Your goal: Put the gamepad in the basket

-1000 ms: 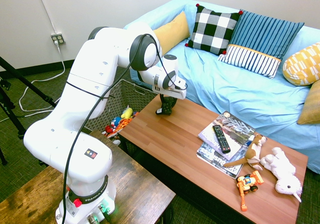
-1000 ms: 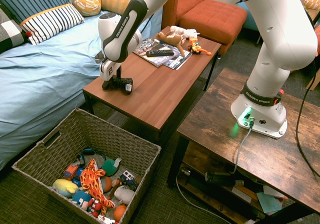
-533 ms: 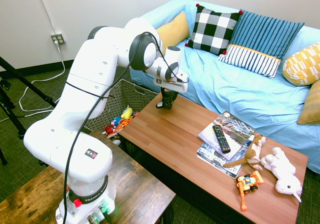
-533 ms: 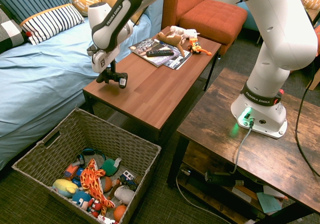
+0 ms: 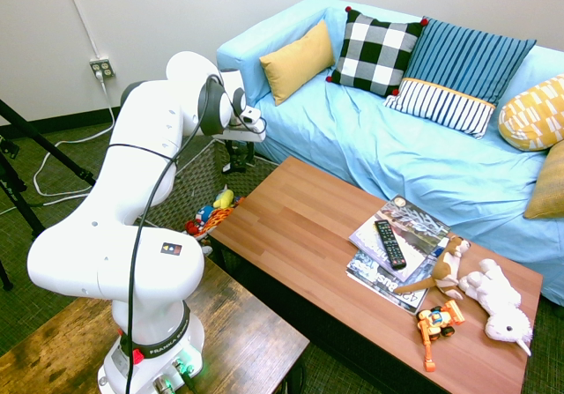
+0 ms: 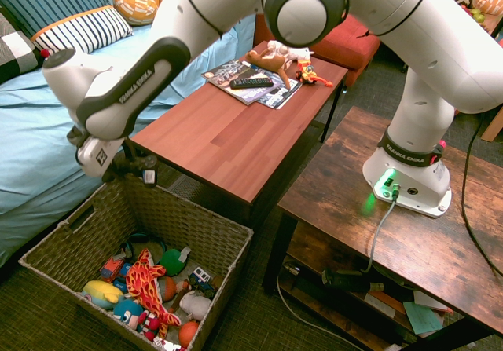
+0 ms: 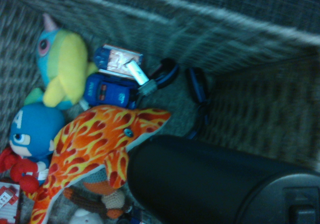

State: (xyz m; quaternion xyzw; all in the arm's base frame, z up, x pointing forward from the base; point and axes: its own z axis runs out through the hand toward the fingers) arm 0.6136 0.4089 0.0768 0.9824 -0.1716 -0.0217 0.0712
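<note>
The black gamepad (image 6: 139,166) hangs in the air with my gripper (image 6: 126,161) shut on it. It is over the far corner of the grey-brown wicker basket (image 6: 206,224), just above the rim. In the first exterior view the gamepad (image 5: 238,159) dangles under the gripper (image 5: 236,150), left of the table, with the basket (image 5: 196,182) below and mostly hidden by the arm. In the wrist view the gamepad (image 7: 200,184) is a large dark shape in front of the basket's woven wall (image 7: 210,38).
The basket holds several toys: an orange flame-patterned plush (image 6: 145,282), a yellow and blue plush (image 7: 62,66), a blue toy car (image 7: 110,89). The wooden coffee table (image 6: 228,143) bears magazines, a remote (image 6: 251,82) and plush animals. The blue sofa (image 5: 423,156) is behind it.
The gripper lifted the gamepad off the table's corner and swung it away from the table, out over the basket. The gamepad stayed held throughout.
</note>
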